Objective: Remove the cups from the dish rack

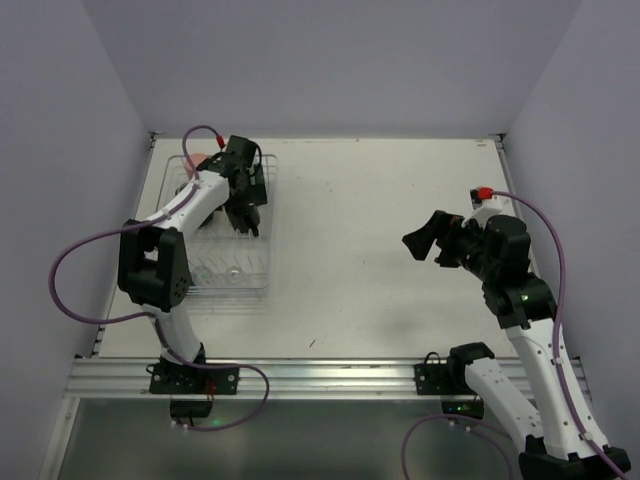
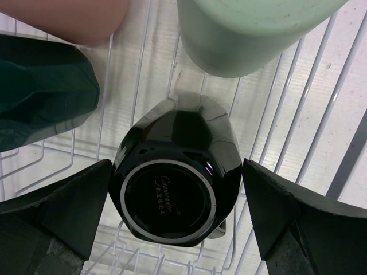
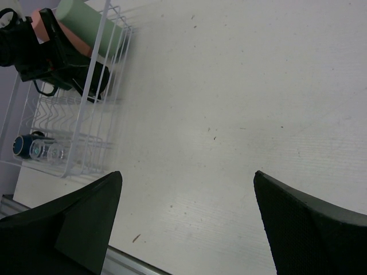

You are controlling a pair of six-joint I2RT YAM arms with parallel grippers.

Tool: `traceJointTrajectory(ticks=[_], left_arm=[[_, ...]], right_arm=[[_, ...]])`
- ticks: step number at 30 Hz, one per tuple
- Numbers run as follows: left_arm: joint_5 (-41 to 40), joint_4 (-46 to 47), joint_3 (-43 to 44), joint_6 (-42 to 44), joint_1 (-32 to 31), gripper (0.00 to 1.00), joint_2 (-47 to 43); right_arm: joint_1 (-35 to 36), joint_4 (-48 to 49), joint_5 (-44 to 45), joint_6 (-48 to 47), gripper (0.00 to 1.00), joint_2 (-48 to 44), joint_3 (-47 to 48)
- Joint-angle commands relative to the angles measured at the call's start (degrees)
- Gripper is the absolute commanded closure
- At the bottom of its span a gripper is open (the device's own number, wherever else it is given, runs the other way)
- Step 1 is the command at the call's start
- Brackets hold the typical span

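Note:
The white wire dish rack (image 1: 190, 280) stands at the table's left. In the left wrist view a black mug (image 2: 172, 195) stands upside down on the rack wires (image 2: 143, 86), base towards the camera. My left gripper (image 2: 177, 166) is open. Its fingers (image 2: 69, 212) straddle the mug, with a thin gap on the right side. A mint-green cup (image 2: 252, 34), a salmon-pink cup (image 2: 63, 17) and a dark teal cup (image 2: 40, 97) lie just beyond. A clear glass (image 1: 232, 268) lies at the rack's near end. My right gripper (image 1: 425, 238) is open and empty above bare table.
The right wrist view shows the rack (image 3: 86, 114) far to the left with the left gripper (image 3: 51, 57) inside it, and the glass (image 3: 49, 152) beside a dark cup (image 3: 26, 146). The metal rail (image 1: 320, 375) runs along the table's near edge.

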Motion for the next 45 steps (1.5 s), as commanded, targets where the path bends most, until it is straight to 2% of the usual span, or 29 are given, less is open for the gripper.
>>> traceJointTrajectory(ticks=[1,11,18,21,22,23,24,26,27,35,41,45], left_arm=[[-0.04,2.03,-0.79,1.10,0.78,0.01,-0.22],[1.98,3.35,-1.58,1.90,1.84,0.05,0.13],[3.29,4.49,-2.11,3.04,2.54,0.19,0.74],[3.82,4.76,-1.93,3.48,2.72,0.33,0.65],[3.91,4.93,-1.93,3.48,2.72,0.44,0.48],[4.17,5.02,-1.85,3.65,2.72,0.49,0.04],[4.35,5.20,-1.93,3.83,2.72,0.62,-0.14],[4.18,4.59,-1.58,4.00,2.72,0.80,-0.75],[3.74,4.32,-1.41,4.01,2.72,1.00,-1.10],[0.22,2.57,-0.71,3.65,2.63,1.00,-10.23],[-1.71,-2.18,6.32,4.80,1.84,1.00,-15.25],[1.88,-2.98,9.40,4.80,1.66,1.00,-20.08]], right_arm=[[0.20,1.65,0.98,-0.91,0.01,-0.13,-0.44],[0.20,1.56,1.15,-0.99,0.01,-0.13,-0.62],[0.11,1.65,1.15,-0.99,0.01,-0.04,-0.53],[0.20,1.48,1.15,-0.99,0.01,0.14,-0.27],[0.12,1.39,1.15,-0.99,0.01,0.31,-0.09],[0.11,1.47,1.06,-0.99,0.01,0.57,-0.01],[0.20,1.39,0.89,-0.99,0.01,0.66,0.17],[0.20,1.47,0.63,-0.91,0.01,1.01,0.26],[0.12,1.56,0.28,-0.91,0.01,1.36,0.35],[0.11,3.76,-1.48,0.67,0.01,3.56,0.79],[0.11,7.97,-5.52,1.90,0.01,7.16,1.13],[0.11,12.00,-9.65,3.48,0.01,10.41,1.84]])
